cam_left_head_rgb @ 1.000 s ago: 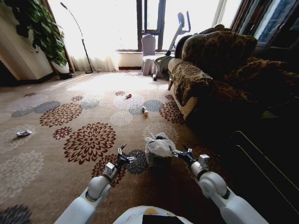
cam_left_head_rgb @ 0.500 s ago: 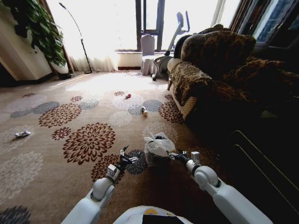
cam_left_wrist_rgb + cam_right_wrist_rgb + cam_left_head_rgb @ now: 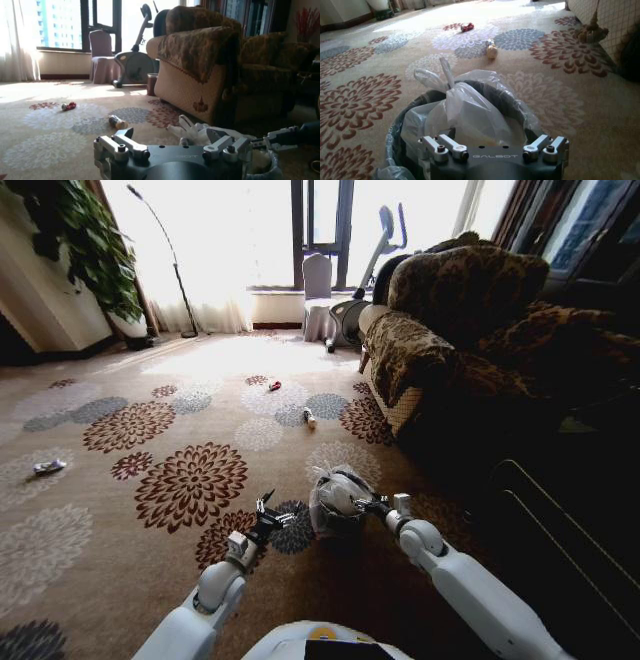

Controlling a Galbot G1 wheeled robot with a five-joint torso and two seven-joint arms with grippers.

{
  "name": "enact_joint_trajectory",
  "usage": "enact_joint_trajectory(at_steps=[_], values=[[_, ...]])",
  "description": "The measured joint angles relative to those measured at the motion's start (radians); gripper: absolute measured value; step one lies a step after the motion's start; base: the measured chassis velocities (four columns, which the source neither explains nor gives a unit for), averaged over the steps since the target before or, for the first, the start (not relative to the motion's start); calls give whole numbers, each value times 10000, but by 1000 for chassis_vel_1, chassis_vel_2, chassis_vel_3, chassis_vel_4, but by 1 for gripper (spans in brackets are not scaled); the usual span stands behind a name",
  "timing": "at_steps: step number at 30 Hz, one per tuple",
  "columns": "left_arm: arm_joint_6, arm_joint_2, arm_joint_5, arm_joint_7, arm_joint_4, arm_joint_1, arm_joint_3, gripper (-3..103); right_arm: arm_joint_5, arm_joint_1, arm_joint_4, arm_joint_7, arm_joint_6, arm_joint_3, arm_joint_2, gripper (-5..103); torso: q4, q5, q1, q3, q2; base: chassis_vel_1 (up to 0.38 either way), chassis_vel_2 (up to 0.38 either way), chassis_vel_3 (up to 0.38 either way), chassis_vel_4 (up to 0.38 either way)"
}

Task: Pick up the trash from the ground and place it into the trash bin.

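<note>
The trash bin [image 3: 330, 525] is a small black bucket with a crinkled plastic liner, standing on the carpet just ahead of me. A white knotted plastic bag [image 3: 470, 112] sits inside it and sticks up above the rim [image 3: 402, 112]. My right gripper [image 3: 362, 502] hangs open at the bin's right edge, right over the bag [image 3: 335, 492], its fingers spread wide in the right wrist view [image 3: 492, 144]. My left gripper [image 3: 272, 515] is open a little left of the bin, holding nothing. More trash lies farther off: a small bottle [image 3: 310, 418], a red scrap [image 3: 274, 386] and a pale scrap [image 3: 48, 467].
A patterned sofa [image 3: 440, 340] fills the right side, with a dark low frame [image 3: 560, 530] nearer me. A covered chair [image 3: 318, 295], an exercise machine [image 3: 365, 270], a floor lamp [image 3: 170, 265] and a potted plant [image 3: 90, 250] line the far wall. Open carpet lies to the left.
My right arm has swung left and forward, bringing its gripper from beside the bin to over it. The bag has sunk lower into the bin. The left arm has barely moved.
</note>
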Motion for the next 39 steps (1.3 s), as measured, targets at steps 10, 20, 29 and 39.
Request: enact_joint_trajectory(at_steps=[10,20,29,39], values=[[-98,-133,-92,-54,-142,117,0,98,-441,-42,137,-259,40,239,-529,93,-11,-6,-1,-1,0,0,0,0,0],[12,118,-347,-110,-686,718,-270,98,-1324,927,-1543,-565,360,-853,908,93,2,1,0,1,0,0,0,0,0],[50,-118,-310,-121,-656,588,-68,98,-1182,771,-185,-493,291,-473,-307,93,-13,-5,0,0,1,0,0,0,0],[231,24,-412,-198,-1001,1022,-307,100,-1775,1553,-1749,-783,536,-1446,769,93,0,1,0,1,0,0,0,0,0]])
